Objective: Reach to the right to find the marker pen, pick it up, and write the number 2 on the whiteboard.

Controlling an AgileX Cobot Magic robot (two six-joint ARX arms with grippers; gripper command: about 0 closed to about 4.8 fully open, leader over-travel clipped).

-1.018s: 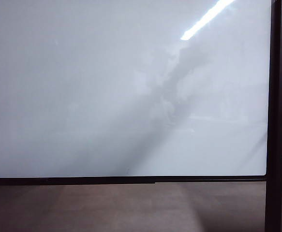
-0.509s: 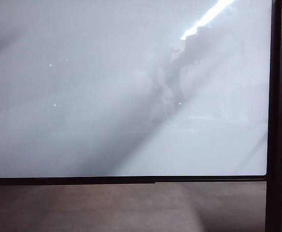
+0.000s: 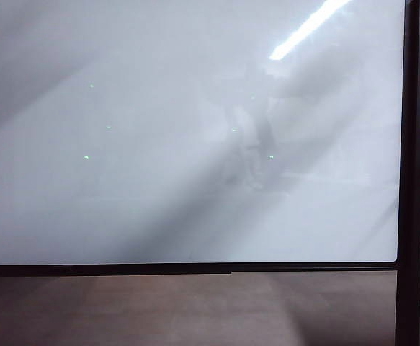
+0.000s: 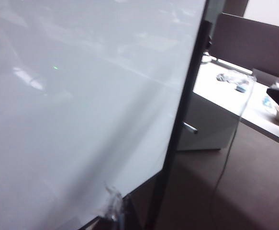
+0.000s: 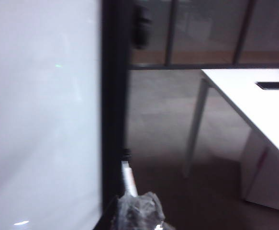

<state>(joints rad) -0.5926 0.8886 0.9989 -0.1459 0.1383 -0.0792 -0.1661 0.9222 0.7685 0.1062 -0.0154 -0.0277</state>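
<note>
The whiteboard (image 3: pixel 159 144) fills most of the exterior view, glossy and unmarked; the number 2 is not in view. Neither arm shows there directly, only dim reflections. In the right wrist view my right gripper (image 5: pixel 139 211), wrapped in crinkled plastic, sits beside the board's dark frame post (image 5: pixel 113 96). It is shut on the marker pen (image 5: pixel 128 178), a thin pale stick with a dark tip that juts forward along the post. In the left wrist view my left gripper (image 4: pixel 114 211) is a blurred, plastic-wrapped tip near the whiteboard's (image 4: pixel 72 120) lower corner. Its jaws cannot be read.
The dark frame post (image 3: pixel 413 173) stands at the board's right edge, with brown floor (image 3: pixel 195 310) below. To the right stands a white desk (image 5: pixel 254 100) with a flat dark object (image 5: pixel 273 85) on it. Another desk (image 4: pixel 235 103) holds clutter, and a thin cable (image 4: pixel 225 158) hangs down.
The dark reflection in the board's upper middle has shifted and faded. A shadow band has spread across the upper left, and small green dots have appeared and drifted.
</note>
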